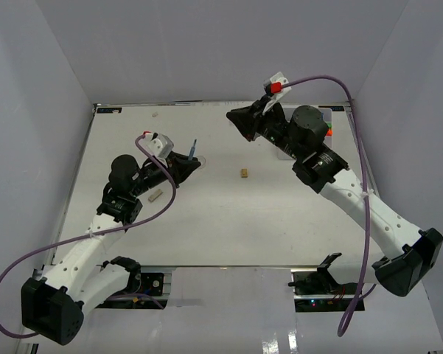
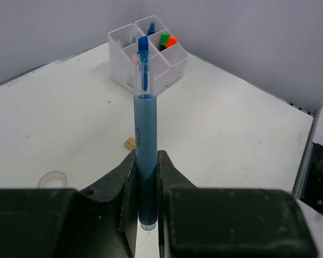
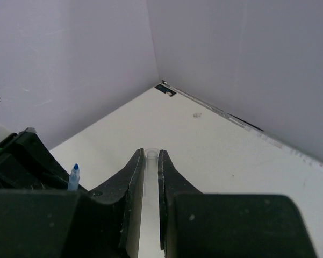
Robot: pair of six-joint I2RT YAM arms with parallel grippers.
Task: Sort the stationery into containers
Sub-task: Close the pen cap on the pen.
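Note:
My left gripper (image 1: 186,167) (image 2: 148,157) is shut on a blue pen (image 2: 144,123), which stands upright in the jaws with its bare blue tip up (image 1: 194,149). My right gripper (image 1: 239,122) (image 3: 151,157) is shut on a thin clear tube (image 3: 152,155) above the table's back middle. A white divided container (image 2: 126,69) holds green and orange-red capped markers; in the top view it is mostly hidden behind my right arm (image 1: 334,118). A tan block (image 1: 245,173) (image 2: 130,143) lies mid-table. A grey block (image 1: 155,196) lies by my left arm. A clear tape ring (image 2: 54,179) lies flat.
Grey walls close in the table on three sides. A small clear item (image 1: 155,114) (image 3: 196,114) lies near the back edge. The blue pen's tip (image 3: 74,174) shows at the left of the right wrist view.

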